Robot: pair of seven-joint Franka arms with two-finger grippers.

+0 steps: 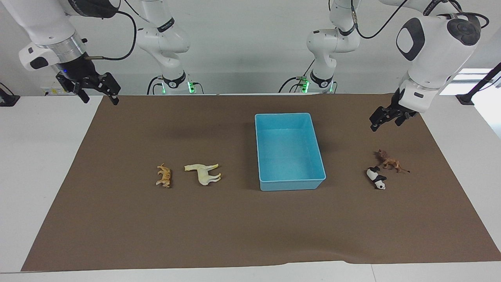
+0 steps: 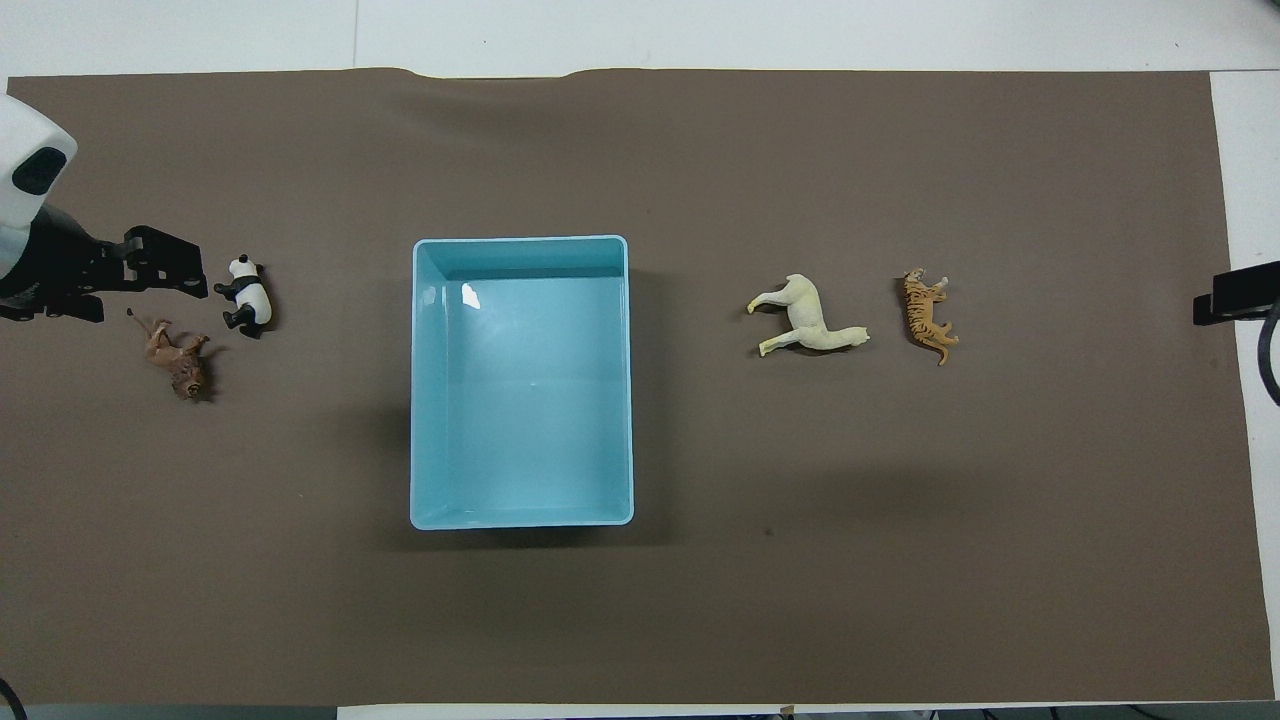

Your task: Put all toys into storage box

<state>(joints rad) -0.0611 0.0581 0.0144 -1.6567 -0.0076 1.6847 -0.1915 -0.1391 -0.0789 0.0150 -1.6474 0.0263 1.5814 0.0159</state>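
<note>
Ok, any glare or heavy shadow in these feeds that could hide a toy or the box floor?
Overhead view: a small bright glint on the storage box floor near its farther wall, otherwise readable; the lion and panda cast short soft shadows. Facing view: a bright window patch at the frame edge near the left arm, off the mat; the horse and tiger are evenly lit.
</note>
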